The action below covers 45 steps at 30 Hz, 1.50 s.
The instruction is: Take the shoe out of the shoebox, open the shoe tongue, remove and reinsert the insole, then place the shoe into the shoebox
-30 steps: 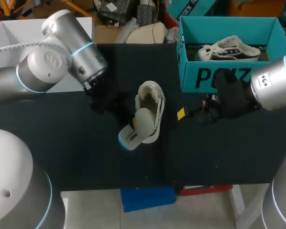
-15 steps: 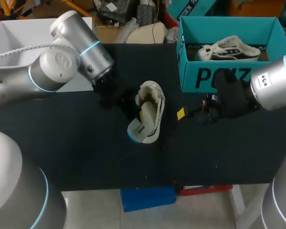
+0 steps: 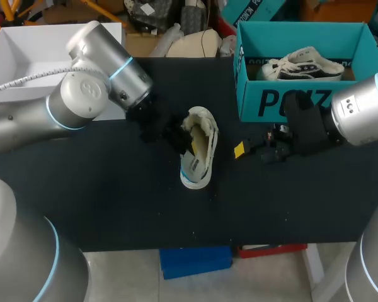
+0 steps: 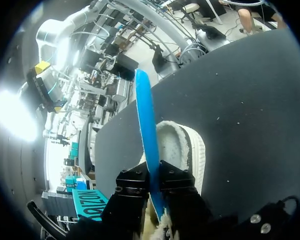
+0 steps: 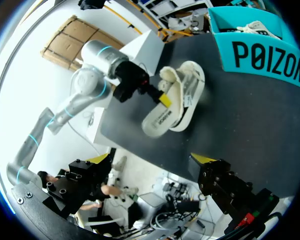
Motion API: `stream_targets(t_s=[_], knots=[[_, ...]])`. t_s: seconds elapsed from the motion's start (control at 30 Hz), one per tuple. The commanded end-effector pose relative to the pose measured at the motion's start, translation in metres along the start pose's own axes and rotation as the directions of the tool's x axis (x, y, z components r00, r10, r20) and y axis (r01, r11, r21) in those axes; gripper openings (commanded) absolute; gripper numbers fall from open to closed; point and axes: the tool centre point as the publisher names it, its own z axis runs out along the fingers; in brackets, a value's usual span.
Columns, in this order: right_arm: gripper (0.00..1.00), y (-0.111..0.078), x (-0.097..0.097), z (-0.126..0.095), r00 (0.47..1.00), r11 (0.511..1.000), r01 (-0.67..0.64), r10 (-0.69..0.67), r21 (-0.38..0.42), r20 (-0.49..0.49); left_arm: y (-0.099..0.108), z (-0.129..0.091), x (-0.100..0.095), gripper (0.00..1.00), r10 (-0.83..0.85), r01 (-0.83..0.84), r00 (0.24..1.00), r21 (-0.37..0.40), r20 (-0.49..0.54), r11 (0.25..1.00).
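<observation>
Since the coming move turns on how the insole lines up with the shoe, we list items by that relation.

1. Desk (image 3: 113, 207): black top that carries everything below.
2. Shoebox (image 3: 290, 104): teal and open, at the far right of the desk. A second shoe (image 3: 309, 65) lies inside it.
3. Shoe (image 3: 205, 148): out of the box, on the desk near its middle, opening upward. Its long axis runs from the desk's far side toward the near edge. It is well apart from the shoebox.
4. Insole (image 4: 146, 130): blue-edged, running along the shoe's long axis. In the left wrist view it stands on edge above the fleecy opening and, by our reading, is not yet laid flat.
5. Left gripper (image 4: 154, 182): just beside the shoe's far end, on its left, and clamped on the insole from both sides. This is the nearer arm.
6. Right gripper (image 3: 240, 150): to the shoe's right, before the shoebox's front wall, and touching nothing. It stands wide open.
</observation>
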Motion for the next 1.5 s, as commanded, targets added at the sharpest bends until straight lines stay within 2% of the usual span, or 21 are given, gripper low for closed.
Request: stream_targets(t_s=[0.03, 0.07, 0.1, 0.5, 0.53, 0.6, 0.67, 0.7, 0.73, 0.83, 0.93, 0.97, 1.03, 1.23, 1.5], knots=[[1.00, 0.000, 0.001, 0.000, 1.000, 1.000, 0.000, 0.000, 0.001, 0.002, -0.009, -0.002, -0.005, 0.77, 0.001, -0.001, 1.000, -0.014, -0.004, 1.000], [1.00, 0.000, 0.001, 0.000, 1.000, 1.000, 0.000, 0.000, 0.001, 0.002, -0.011, -0.004, -0.005, 0.95, 0.001, -0.001, 1.000, -0.013, -0.007, 1.000], [1.00, 0.000, 0.001, 0.000, 1.000, 1.000, 0.000, 0.000, 0.001, 0.002, -0.014, -0.005, -0.006, 1.00, 0.000, -0.001, 1.000, -0.007, -0.012, 1.000], [1.00, 0.000, 0.001, 0.000, 1.000, 1.000, 0.000, 0.000, 0.001, 0.002, -0.049, -0.015, -0.011, 1.00, -0.018, 0.019, 1.000, 0.025, -0.023, 1.000], [1.00, 0.000, 0.001, 0.000, 1.000, 1.000, 0.000, 0.000, 0.001, 0.002, -0.051, -0.015, -0.010, 0.95, -0.024, 0.025, 0.999, 0.027, -0.022, 0.999], [1.00, 0.000, 0.001, 0.000, 1.000, 1.000, 0.000, 0.000, 0.001, 0.002, -0.055, -0.014, -0.008, 0.73, -0.030, 0.030, 0.999, 0.022, -0.028, 0.999], [1.00, 0.000, 0.001, 0.000, 1.000, 1.000, 0.000, 0.000, 0.001, 0.002, -0.058, -0.013, -0.007, 0.73, -0.041, 0.042, 0.999, 0.021, -0.025, 0.999], [1.00, 0.000, 0.001, 0.000, 1.000, 1.000, 0.000, 0.000, 0.001, 0.002, -0.060, -0.012, -0.006, 0.65, -0.043, 0.044, 0.999, 0.022, -0.026, 0.999], [1.00, 0.000, 0.001, 0.000, 1.000, 1.000, 0.000, 0.000, 0.001, 0.002, -0.061, -0.011, -0.005, 0.47, -0.048, 0.048, 0.999, 0.021, -0.026, 0.999], [1.00, 0.000, 0.001, 0.000, 1.000, 1.000, 0.000, 0.000, 0.001, 0.002, -0.064, -0.011, -0.002, 0.24, -0.056, 0.056, 0.998, 0.020, -0.025, 0.998], [1.00, 0.000, 0.001, 0.000, 1.000, 1.000, 0.000, 0.000, 0.001, 0.002, -0.069, -0.013, -0.001, 0.21, -0.064, 0.065, 0.998, 0.022, -0.025, 0.998], [1.00, 0.000, 0.001, 0.000, 1.000, 1.000, 0.000, 0.000, 0.001, 0.002, -0.070, -0.013, 0.000, 0.17, -0.066, 0.067, 0.998, 0.022, -0.025, 0.998], [1.00, 0.000, 0.001, 0.000, 1.000, 1.000, 0.000, 0.000, 0.001, 0.002, -0.074, -0.012, 0.001, 0.00, -0.071, 0.072, 0.997, 0.029, -0.018, 0.997], [1.00, 0.000, 0.001, 0.000, 1.000, 1.000, 0.000, 0.000, 0.001, 0.002, -0.076, -0.011, 0.006, 0.00, -0.086, 0.086, 0.996, 0.048, 0.009, 0.995], [1.00, 0.000, 0.001, 0.000, 1.000, 1.000, 0.000, 0.000, 0.001, 0.002, -0.058, -0.012, 0.009, 0.00, -0.083, 0.082, 0.996, 0.033, 0.033, 0.996]])
